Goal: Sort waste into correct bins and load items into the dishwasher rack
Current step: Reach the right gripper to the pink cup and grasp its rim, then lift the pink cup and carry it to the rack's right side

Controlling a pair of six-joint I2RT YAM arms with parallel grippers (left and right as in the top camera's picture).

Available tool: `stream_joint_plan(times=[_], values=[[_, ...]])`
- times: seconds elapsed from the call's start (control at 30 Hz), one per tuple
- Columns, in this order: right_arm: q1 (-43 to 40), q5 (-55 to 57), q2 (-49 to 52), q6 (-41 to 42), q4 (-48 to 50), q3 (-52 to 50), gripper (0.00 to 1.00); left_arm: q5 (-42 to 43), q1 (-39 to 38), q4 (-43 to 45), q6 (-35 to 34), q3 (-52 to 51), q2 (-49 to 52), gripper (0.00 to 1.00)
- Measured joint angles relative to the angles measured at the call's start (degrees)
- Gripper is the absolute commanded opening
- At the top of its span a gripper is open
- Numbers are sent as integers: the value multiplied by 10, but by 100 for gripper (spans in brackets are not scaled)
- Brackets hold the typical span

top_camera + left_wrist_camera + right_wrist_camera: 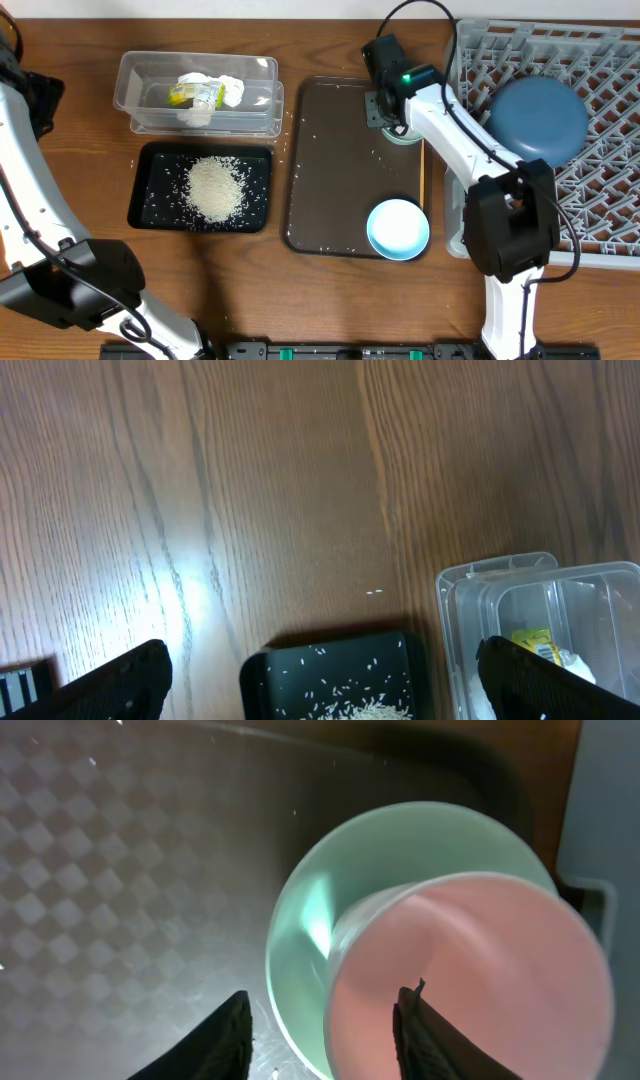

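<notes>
Step in hand: loading the pink cup (470,980), nested in the mint-green bowl (330,900) on the brown tray (100,870). The right gripper (325,995) straddles both walls; whether it is clamped cannot be told. The left gripper (322,650) is released and empty. The next move calls for a firm pinch, then transfer to the dishwasher rack (600,70).

On the brown serving tray (340,160): 2 bowls, namely 1 mint-green bowl (300,920) and 1 light blue bowl (398,229), plus 1 pink cup (470,980). Right of that tray: 1 grey rack (610,150) and 1 dark blue plate (538,118). Left of it: 2 bins, namely 1 clear tub (135,90) and 1 black tray (135,185); 1 rice heap (214,187), 1 tissue (228,90), 1 wrapper (192,94).
</notes>
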Motion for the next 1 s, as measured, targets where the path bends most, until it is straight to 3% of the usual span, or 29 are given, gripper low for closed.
stream_joint_plan(times=[0.33, 0.47, 0.53, 0.73, 1.0], values=[[0, -10, 0, 1, -1, -2, 13, 0, 0, 0, 0, 0, 0, 100], [0, -11, 0, 2, -1, -2, 9, 0, 0, 0, 0, 0, 0, 100], [0, -11, -2, 2, -2, -2, 1, 0, 0, 0, 0, 0, 0, 100], [-1, -13, -40, 4, -2, -2, 1, 0, 0, 0, 0, 0, 0, 100], [-24, -16, -175, -5, -6, -2, 1, 0, 0, 0, 0, 0, 0, 100]])
